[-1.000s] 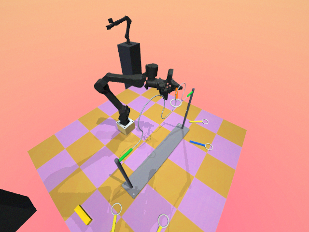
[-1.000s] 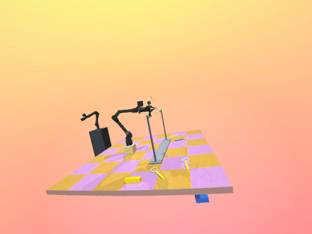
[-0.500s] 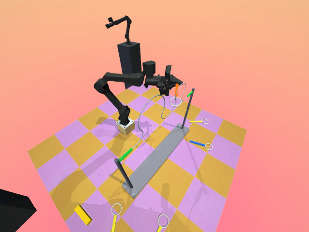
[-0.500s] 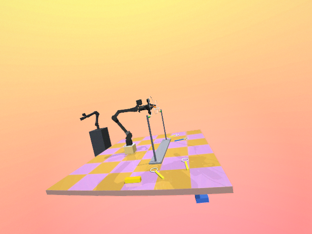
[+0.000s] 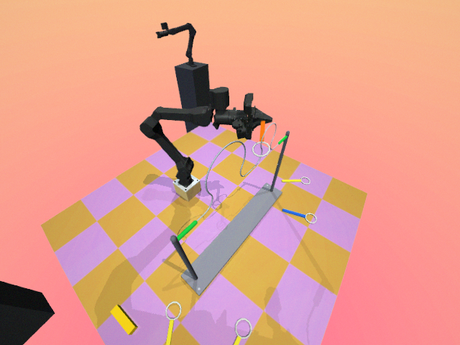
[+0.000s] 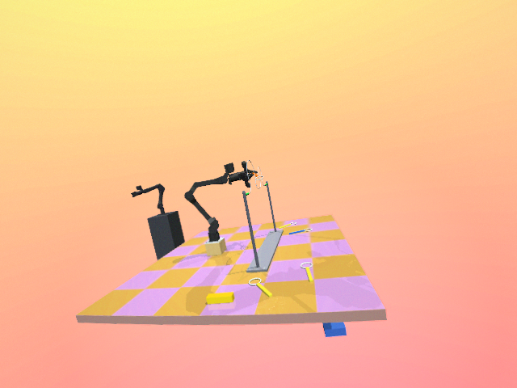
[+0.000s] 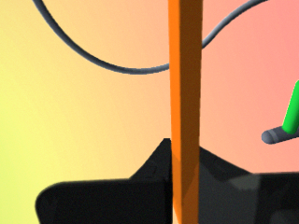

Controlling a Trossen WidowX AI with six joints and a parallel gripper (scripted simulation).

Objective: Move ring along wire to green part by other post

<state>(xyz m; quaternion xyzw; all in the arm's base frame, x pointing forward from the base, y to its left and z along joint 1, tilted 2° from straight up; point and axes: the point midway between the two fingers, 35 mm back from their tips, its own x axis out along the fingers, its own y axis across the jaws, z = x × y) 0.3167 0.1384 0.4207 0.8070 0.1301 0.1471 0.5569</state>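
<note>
My gripper (image 5: 267,119) (image 7: 174,144) is shut on the orange handle (image 5: 262,130) (image 7: 186,93), which points down from the fingers in the top view. The white ring (image 5: 253,149) is at the handle's lower end, around or in front of the grey wire (image 5: 236,141) (image 7: 137,71), near a bend; touching cannot be told. It is off both green parts. One green part (image 5: 282,139) (image 7: 291,109) is close by at the far post (image 5: 279,163) (image 7: 273,136). The other green part (image 5: 187,230) is at the near post (image 5: 185,259). The ring is out of the wrist view.
A grey base plate (image 5: 230,237) (image 6: 269,250) joins the posts. Yellow-handled rings (image 5: 291,180) (image 6: 263,289) and a blue-handled ring (image 5: 293,213) (image 6: 297,232) lie on the checkered table. A yellow block (image 5: 123,319) (image 6: 220,297) lies near the edge. A second arm (image 5: 190,40) stands behind on a dark pedestal (image 5: 183,89).
</note>
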